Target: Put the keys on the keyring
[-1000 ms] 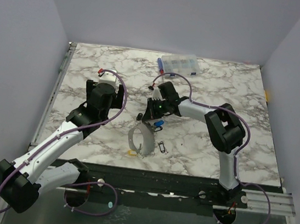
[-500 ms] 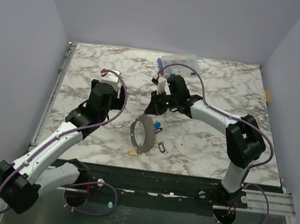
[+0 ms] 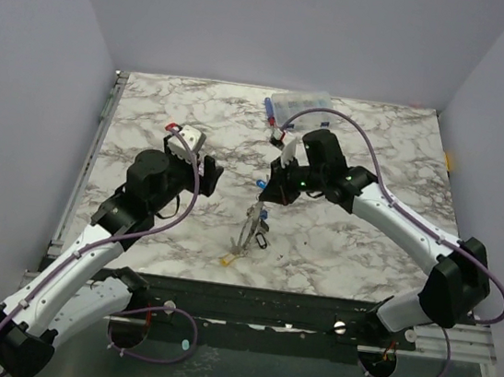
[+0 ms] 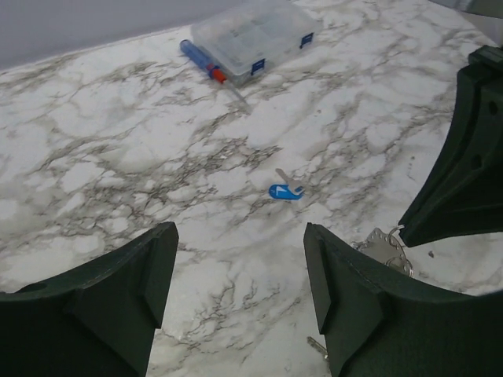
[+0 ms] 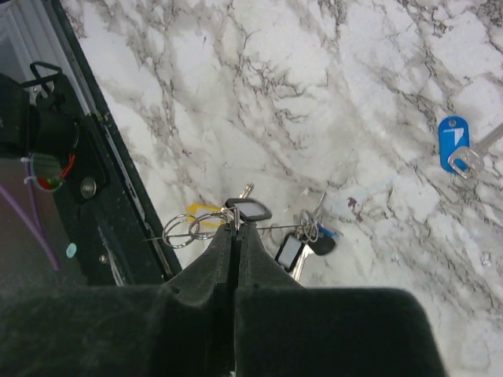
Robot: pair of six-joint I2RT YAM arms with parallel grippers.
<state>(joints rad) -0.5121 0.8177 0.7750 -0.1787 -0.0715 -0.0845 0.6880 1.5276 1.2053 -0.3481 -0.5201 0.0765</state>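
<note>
Table: marble, walled on three sides, with a dark rail along the near edge.
Box: clear, at the far edge, well apart from the work.
Left gripper: fingers spread, nothing between them, aimed at bare marble left of the ring.
Right gripper: fingers pinched tight on the ring's thin wire, holding it up.
Keyring: hangs edge-on below the right gripper over the table's near middle, its low end on or just above the marble.
Keys: a clear tag, a blue one and a dark-outlined one bunch along the wire beside the pinch.
Yellow key: at the ring's low end. It may be threaded or only lying under it; I cannot tell.
Loose blue key: flat on the marble beyond the left gripper's fingers, apart from the ring.
Risk: the pinch is on bare wire, so the hoop could swivel or slip if the left gripper bumps it. Threaded keys could slide off any open end.
Room: wide bare marble to the left and far side. The near rail is close to the ring's low end, so a dropped key could go over it.
</note>
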